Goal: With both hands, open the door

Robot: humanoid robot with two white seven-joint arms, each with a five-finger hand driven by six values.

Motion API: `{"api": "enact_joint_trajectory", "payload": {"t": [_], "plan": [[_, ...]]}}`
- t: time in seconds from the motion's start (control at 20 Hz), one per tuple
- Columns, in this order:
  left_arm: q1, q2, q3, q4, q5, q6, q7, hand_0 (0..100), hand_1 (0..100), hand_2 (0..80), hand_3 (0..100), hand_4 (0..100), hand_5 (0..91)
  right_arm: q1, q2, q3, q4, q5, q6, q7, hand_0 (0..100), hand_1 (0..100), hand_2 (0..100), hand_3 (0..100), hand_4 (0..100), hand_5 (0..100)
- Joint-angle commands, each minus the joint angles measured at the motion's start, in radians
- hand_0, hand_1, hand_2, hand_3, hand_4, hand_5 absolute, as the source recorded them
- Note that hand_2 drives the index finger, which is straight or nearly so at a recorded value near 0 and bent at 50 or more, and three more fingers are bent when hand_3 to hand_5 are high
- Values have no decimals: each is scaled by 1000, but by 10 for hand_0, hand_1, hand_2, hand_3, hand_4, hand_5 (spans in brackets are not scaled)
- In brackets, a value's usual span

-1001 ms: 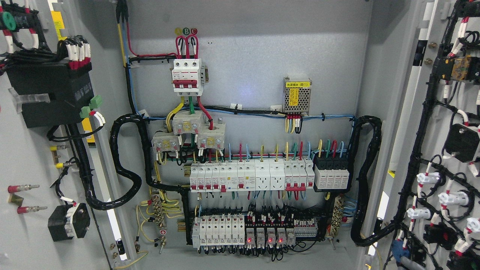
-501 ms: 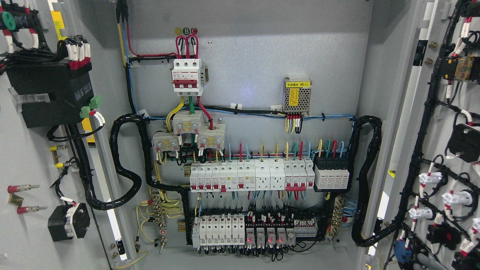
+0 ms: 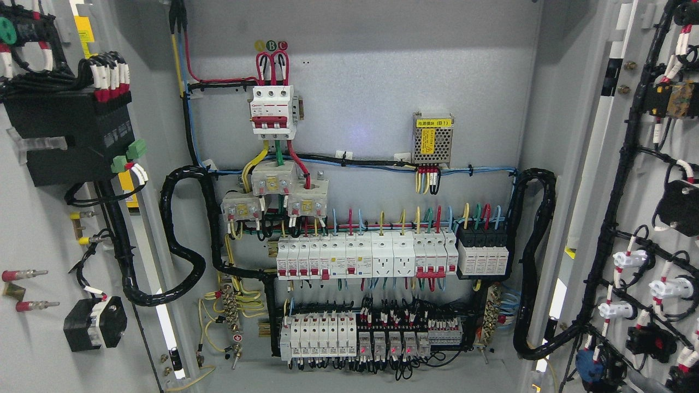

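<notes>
A grey electrical cabinet fills the head view, and both of its doors stand swung outward. The left door [image 3: 33, 229] shows its inner face at the picture's left, carrying a black box [image 3: 71, 136] and wired parts. At the far right, the inner face of the right door [image 3: 641, 191] holds black wire looms and white-backed switches [image 3: 628, 256]. Neither of my hands nor any arm shows in this frame.
Inside, the back panel [image 3: 360, 65] carries a red-and-white main breaker [image 3: 272, 109], a small power module [image 3: 432, 139], and rows of white breakers [image 3: 360, 256] and relays [image 3: 382, 333]. Thick black conduits loop to the left door [image 3: 180, 256] and the right door [image 3: 532, 262].
Both doors have swung a little further outward: parts on the left door slid left, those on the right door slid right. A grey shape at the bottom right edge has slid right.
</notes>
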Motion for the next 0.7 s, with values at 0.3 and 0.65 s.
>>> {"api": "enact_joint_trajectory", "payload": {"t": [0.3, 0.65], "plan": [[3, 19, 194, 2, 109, 87, -70, 0, 0, 0, 0, 0, 0, 14, 3, -70, 11, -37, 0, -1, 216, 0, 0, 0, 0, 0], [-2, 49, 287, 31, 214, 149, -103, 0, 0, 0, 0, 0, 0, 16, 7, -82, 11, -37, 0, 1, 215, 0, 0, 0, 0, 0]]}}
